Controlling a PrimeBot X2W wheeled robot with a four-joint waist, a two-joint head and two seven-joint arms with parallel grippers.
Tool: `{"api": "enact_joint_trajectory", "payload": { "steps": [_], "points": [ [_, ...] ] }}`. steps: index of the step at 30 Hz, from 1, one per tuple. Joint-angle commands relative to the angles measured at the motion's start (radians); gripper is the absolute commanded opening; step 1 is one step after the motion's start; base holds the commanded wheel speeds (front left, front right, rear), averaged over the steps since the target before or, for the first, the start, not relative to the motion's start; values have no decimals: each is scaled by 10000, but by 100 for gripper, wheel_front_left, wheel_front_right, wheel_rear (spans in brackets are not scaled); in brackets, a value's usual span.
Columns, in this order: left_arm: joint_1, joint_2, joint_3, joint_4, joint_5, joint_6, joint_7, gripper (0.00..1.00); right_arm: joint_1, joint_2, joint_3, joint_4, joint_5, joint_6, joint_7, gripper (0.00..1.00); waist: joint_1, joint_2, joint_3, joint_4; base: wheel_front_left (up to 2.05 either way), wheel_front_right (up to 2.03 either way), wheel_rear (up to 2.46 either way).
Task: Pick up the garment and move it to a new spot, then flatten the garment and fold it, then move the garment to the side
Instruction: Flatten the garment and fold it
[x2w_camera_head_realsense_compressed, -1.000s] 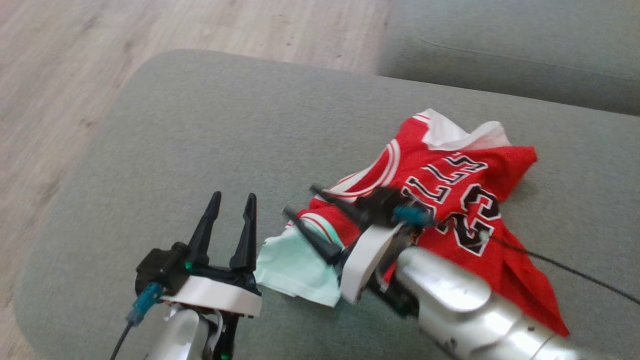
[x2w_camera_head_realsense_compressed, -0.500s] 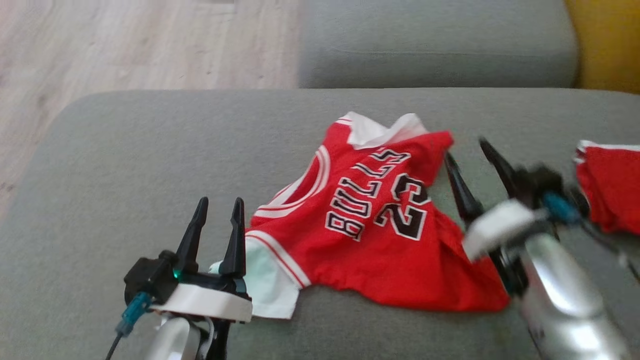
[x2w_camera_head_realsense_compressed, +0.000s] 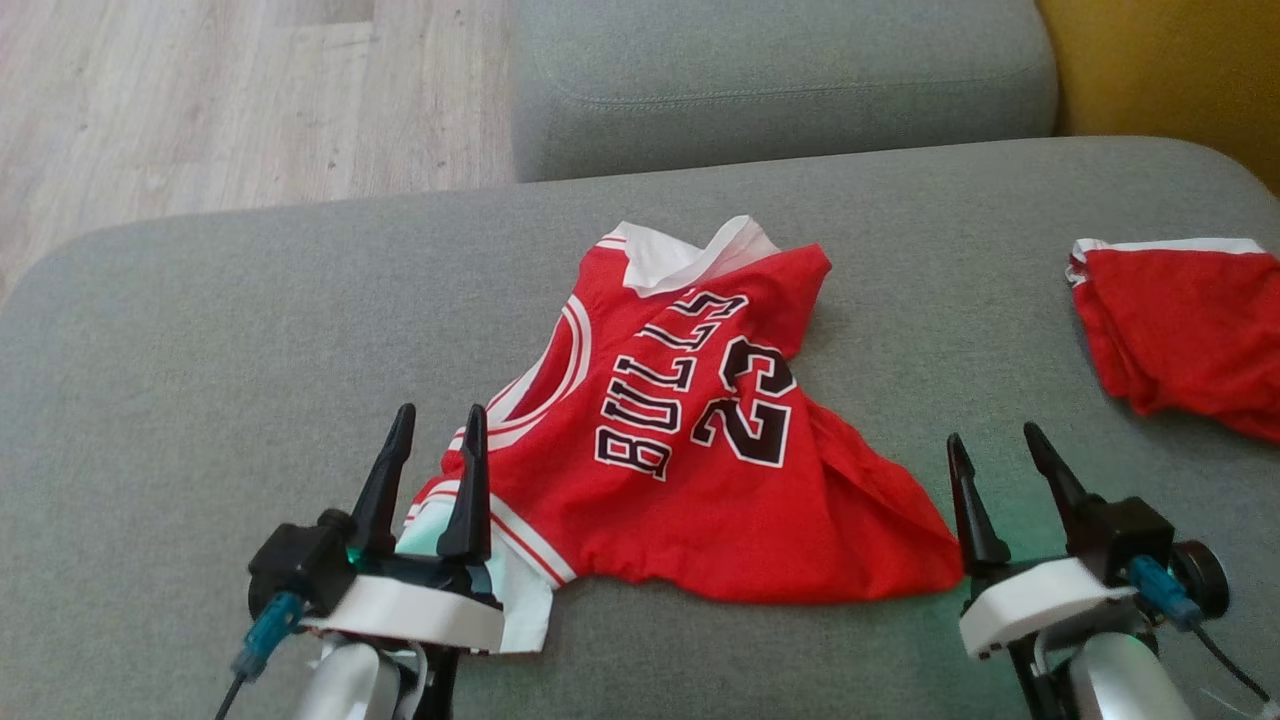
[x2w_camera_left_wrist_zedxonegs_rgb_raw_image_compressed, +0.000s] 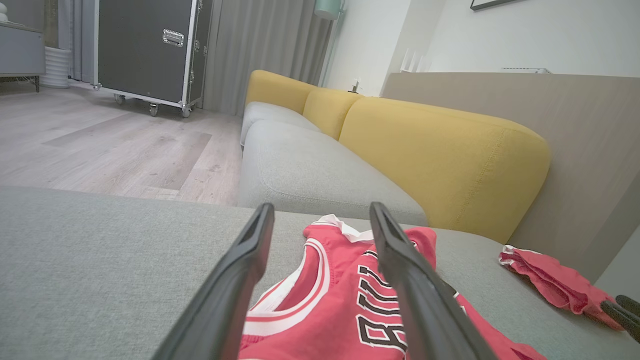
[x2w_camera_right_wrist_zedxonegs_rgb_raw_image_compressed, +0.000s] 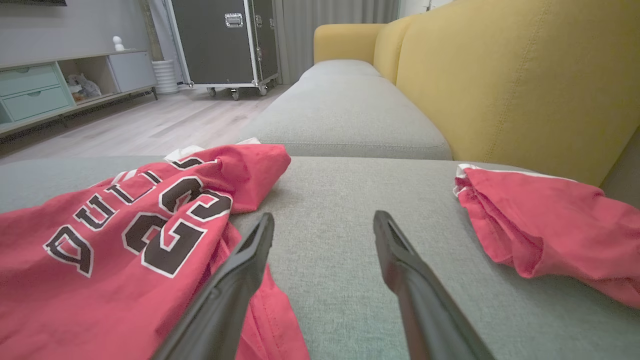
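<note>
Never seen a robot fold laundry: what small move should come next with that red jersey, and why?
Probably lower the right pincer onto the jersey corner beside it and close. It and the left pincer stand open and empty, and the jersey lies crumpled on the grey cushion.

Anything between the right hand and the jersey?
Nothing visible. The open right hand sits just off the jersey at its hem corner, with bare sofa cushion between them. The other red garment lies farther right, out of the way.
</note>
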Motion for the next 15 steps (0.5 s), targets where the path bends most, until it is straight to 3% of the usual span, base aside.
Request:
{"api": "enact_joint_trajectory", "payload": {
  "steps": [1, 8, 15],
  "points": [
    [-373, 20, 281, -371, 19, 15, -80, 100, -385, 40, 273, -447, -85, 33, -110, 100, 0, 0, 46, 43, 0, 0, 0],
    [-566, 20, 144, -287, 1, 15, -80, 100, -542, 71, 1111, 162, -223, 33, 291, 100, 0, 0, 174, 395, 0, 0, 0],
    [-647, 20, 98, -251, -16, 15, -80, 100, -907, 62, 1225, 1096, -781, 33, 705, 100, 0, 0, 350, 725, 0, 0, 0]
  ]
}}
